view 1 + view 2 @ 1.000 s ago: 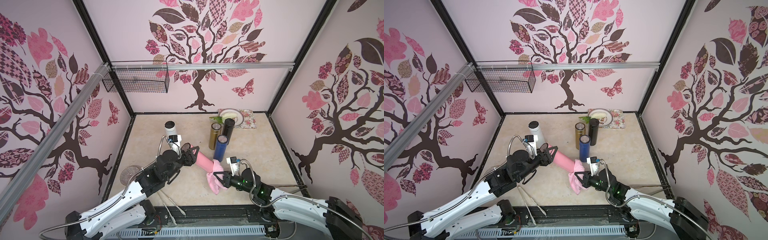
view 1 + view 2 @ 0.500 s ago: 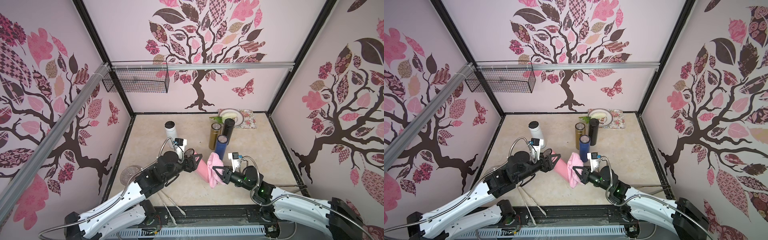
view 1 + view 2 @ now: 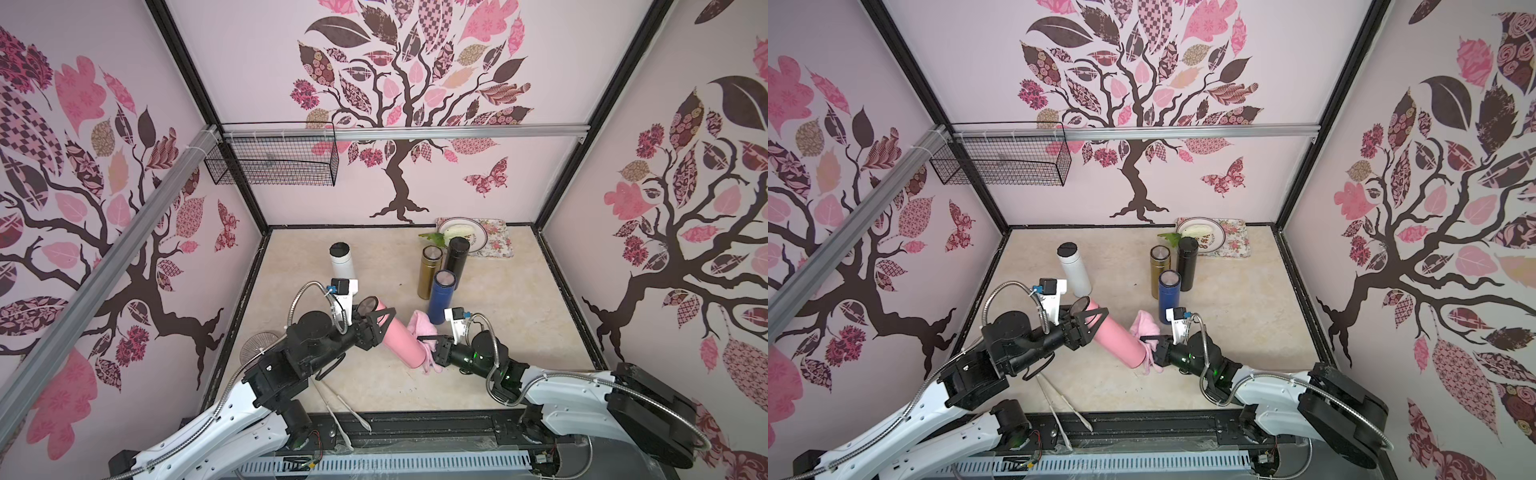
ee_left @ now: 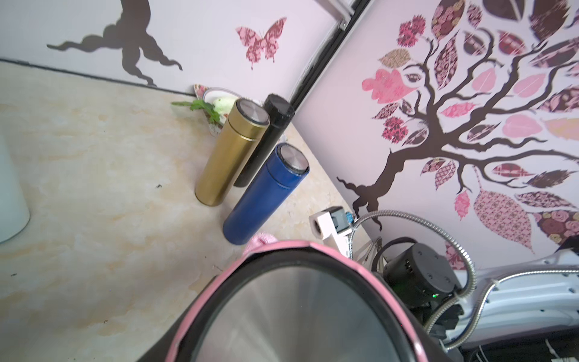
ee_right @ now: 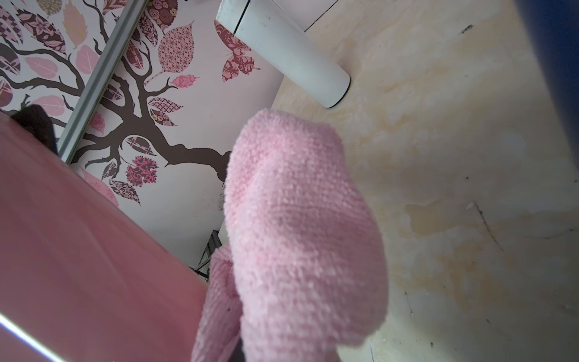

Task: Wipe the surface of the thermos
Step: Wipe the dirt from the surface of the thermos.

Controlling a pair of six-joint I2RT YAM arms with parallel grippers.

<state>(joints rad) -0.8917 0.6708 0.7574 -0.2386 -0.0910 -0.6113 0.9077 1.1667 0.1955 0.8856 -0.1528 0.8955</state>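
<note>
1. The pink thermos (image 3: pixel 401 340) is capped and tilted, with its lid end raised. Its contents are hidden.
2. The left gripper (image 3: pixel 379 321) is clamped around the pink thermos just below the lid.
3. The right gripper (image 3: pixel 430 347) is clenched on a pink cloth (image 3: pixel 420 328), which lies against the pink thermos near its base.
4. Just beyond the pink thermos stand 3 capped flasks on the worktop (image 3: pixel 519 332): blue flask (image 3: pixel 441 297), gold flask (image 3: pixel 428 272) and black flask (image 3: pixel 455 259).
5. A white flask (image 3: pixel 343 262) stands beyond the lid end.
6. Farthest from the pink thermos, a plate (image 3: pixel 482 232) holds a pale green vegetable (image 3: pixel 459 230).
</note>
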